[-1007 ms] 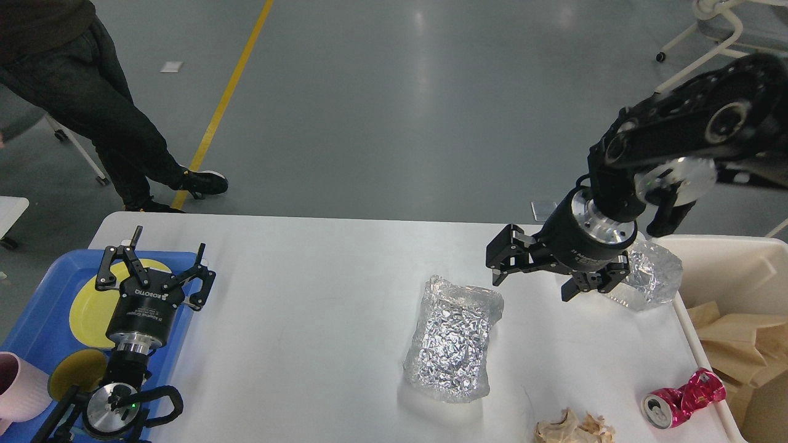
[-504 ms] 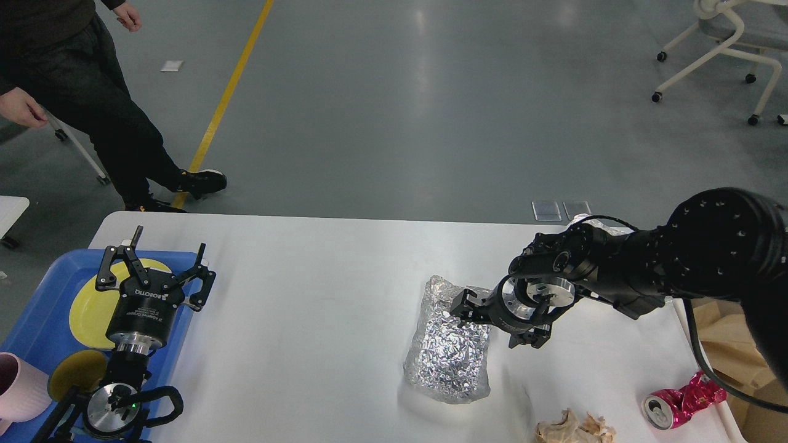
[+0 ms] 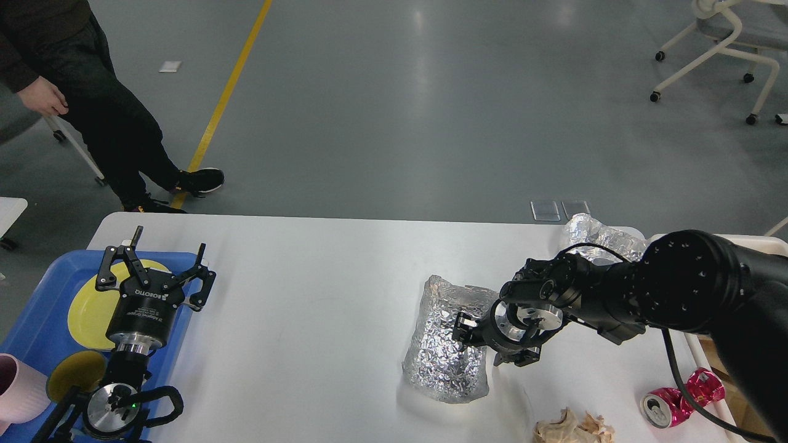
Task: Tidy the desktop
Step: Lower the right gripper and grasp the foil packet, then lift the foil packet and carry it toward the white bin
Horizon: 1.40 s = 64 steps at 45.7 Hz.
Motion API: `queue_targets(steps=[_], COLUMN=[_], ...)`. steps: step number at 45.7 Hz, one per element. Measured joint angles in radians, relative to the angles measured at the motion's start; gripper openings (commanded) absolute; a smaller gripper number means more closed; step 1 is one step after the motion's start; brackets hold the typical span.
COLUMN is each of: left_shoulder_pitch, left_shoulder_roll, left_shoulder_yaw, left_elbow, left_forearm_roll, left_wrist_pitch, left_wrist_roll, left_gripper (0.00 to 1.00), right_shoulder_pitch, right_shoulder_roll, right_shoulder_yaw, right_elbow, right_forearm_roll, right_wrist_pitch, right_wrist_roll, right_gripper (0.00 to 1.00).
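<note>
Head view: right end effector [image 3: 489, 344] swung down from near the bin to the foil pouch's [image 3: 446, 344] right edge; grip state unreadable. Left end effector [image 3: 155, 271] open, unmoved over tray [image 3: 37, 320]. Probably readying foil removal from counter [image 3: 308, 295].

The large white rectangular desktop [image 3: 308, 320] with rounded corners carries a blue plastic tray [image 3: 37, 320] at its left edge. Near the middle lies a crinkled silver foil bag [image 3: 440, 363], flat on the surface. A crumpled piece of clear plastic [image 3: 594, 237] sits by the far right corner. At the near right lie a crushed pink metal can [image 3: 674, 400] and a crumpled scrap of brown paper [image 3: 569, 427], close together
</note>
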Motion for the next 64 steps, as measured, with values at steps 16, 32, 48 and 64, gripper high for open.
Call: queue_targets(steps=[16, 32, 48, 64], left_shoulder_pitch=[-0.001, -0.001, 0.0, -0.001], left_shoulder_roll=[0.0, 0.0, 0.0, 0.0], left_shoulder_yaw=[0.0, 0.0, 0.0, 0.0], left_elbow=[0.0, 0.0, 0.0, 0.0], left_forearm_roll=[0.0, 0.0, 0.001, 0.0], left_wrist_pitch=[0.0, 0.0, 0.0, 0.0], left_wrist_roll=[0.0, 0.0, 0.0, 0.0], left_gripper=[0.96, 0.96, 0.96, 0.96], right_shoulder_pitch=[-0.001, 0.059, 0.481, 1.01], right_shoulder_roll=[-0.003, -0.038, -0.202, -0.309], right_shoulder_yaw=[0.002, 0.013, -0.093, -0.385], right_elbow=[0.011, 0.06, 0.368, 0.604], right_forearm_roll=[-0.041, -0.036, 0.007, 0.043], right_wrist_pitch=[-0.004, 0.012, 0.241, 0.461], right_wrist_roll=[0.0, 0.002, 0.008, 0.088], right_gripper=[0.0, 0.0, 0.0, 0.0])
